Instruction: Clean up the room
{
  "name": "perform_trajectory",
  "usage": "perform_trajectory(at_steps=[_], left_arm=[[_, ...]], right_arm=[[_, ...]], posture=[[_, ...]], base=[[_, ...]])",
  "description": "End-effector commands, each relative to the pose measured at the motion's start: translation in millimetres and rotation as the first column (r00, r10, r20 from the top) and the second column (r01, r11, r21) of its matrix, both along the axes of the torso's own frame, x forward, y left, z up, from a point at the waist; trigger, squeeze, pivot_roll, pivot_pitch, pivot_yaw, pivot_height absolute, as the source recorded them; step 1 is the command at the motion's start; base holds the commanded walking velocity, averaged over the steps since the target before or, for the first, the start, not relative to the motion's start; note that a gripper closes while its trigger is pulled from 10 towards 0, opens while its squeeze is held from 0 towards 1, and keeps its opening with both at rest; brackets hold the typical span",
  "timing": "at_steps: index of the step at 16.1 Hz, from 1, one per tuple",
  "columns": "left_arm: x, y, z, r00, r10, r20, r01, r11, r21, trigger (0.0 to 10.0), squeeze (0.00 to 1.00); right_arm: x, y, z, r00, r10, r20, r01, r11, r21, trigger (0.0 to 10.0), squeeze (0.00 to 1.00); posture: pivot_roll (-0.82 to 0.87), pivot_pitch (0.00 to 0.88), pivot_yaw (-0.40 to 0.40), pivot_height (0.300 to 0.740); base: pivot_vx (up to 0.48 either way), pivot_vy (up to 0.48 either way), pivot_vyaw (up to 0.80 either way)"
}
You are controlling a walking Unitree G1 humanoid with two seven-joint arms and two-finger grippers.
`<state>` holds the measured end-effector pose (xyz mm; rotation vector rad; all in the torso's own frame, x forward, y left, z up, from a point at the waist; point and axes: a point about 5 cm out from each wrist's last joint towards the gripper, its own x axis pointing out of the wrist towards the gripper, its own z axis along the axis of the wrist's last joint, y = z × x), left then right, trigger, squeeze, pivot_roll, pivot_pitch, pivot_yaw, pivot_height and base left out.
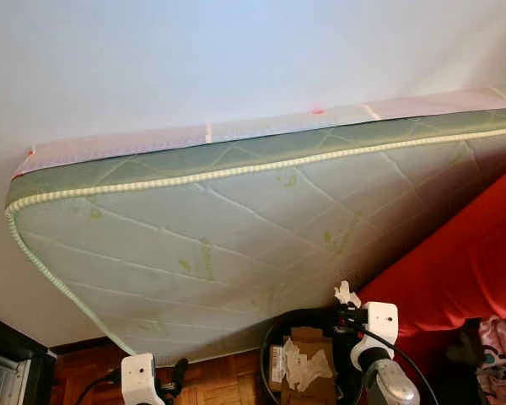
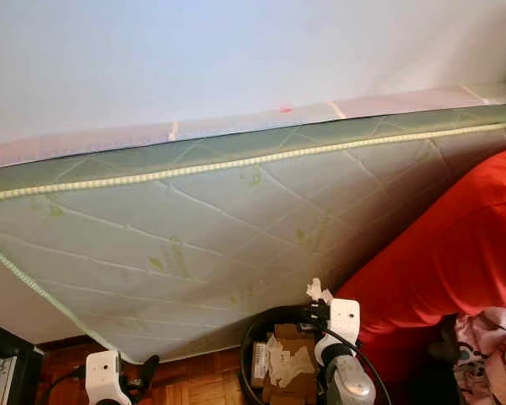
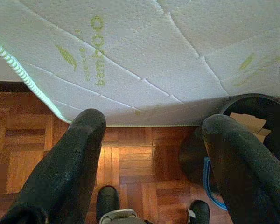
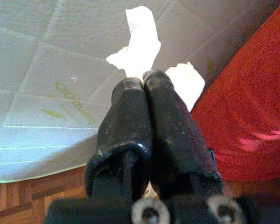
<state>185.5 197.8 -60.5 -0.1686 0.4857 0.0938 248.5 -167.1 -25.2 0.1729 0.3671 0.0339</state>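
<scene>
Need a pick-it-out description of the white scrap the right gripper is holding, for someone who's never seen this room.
Start at the big quilted mattress leaning against the wall, then drop to its lower right, beside the red bedding. There the right gripper is shut on a crumpled white paper scrap, held above the black bin. Unlike the scraps lying in the bin, it sticks up from the fingertips.

Right gripper (image 4: 143, 81) raised, jaws pinched together; left gripper (image 3: 149, 126) low, jaws apart.

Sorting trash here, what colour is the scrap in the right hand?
White paper scrap, pinched by the right hand; clearest in the right wrist view.
</scene>
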Motion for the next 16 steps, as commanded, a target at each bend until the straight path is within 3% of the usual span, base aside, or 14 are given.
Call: perform_trajectory(at_steps=[1,5,6,7,11,16], left_arm=[[-7.4,-0.3,-3.2,1.000,-0.001,-0.011,0.001,1.000,0.000,10.0,0.00],[-9.4,0.2,-3.8,1.000,0.009,-0.012,-0.009,1.000,0.006,10.0,0.00],[17.6,-10.1,33.7,0.965,-0.019,0.260,0.006,0.999,0.053,10.0,0.00],[21.9,-13.2,46.2,0.947,-0.022,0.321,0.002,0.998,0.063,10.0,0.00],[15.7,-3.8,34.5,0.965,-0.008,0.263,-0.011,0.998,0.069,10.0,0.00],[9.5,1.9,26.0,0.981,0.002,0.195,-0.014,0.998,0.063,10.0,0.00]], right_arm=[[0.3,-1.7,-0.9,1.000,0.006,-0.022,-0.006,1.000,-0.016,10.0,0.00],[-0.2,-0.3,-1.9,0.999,0.015,-0.030,-0.016,1.000,-0.017,10.0,0.00],[-1.1,-1.0,-2.1,1.000,0.004,-0.025,-0.005,1.000,-0.016,10.0,0.00],[-1.4,-1.1,-2.6,1.000,0.004,-0.030,-0.005,1.000,-0.019,10.0,0.00],[0.2,0.7,-3.3,0.999,0.004,-0.051,-0.006,1.000,-0.030,10.0,0.00],[1.3,4.2,-3.1,0.999,0.013,-0.050,-0.014,1.000,-0.021,10.0,0.00]], posture=[[0.00,0.096,-0.035,0.726],[0.01,0.118,-0.039,0.686],[0.01,0.129,-0.040,0.686],[0.01,0.135,-0.040,0.686],[0.01,0.149,-0.041,0.686],[0.02,0.163,-0.037,0.656]], base=[[0.000,0.000,0.00],[0.000,0.000,0.00],[0.000,0.000,0.00],[0.000,0.000,0.00],[0.000,0.000,0.00],[0.000,0.000,0.00]])
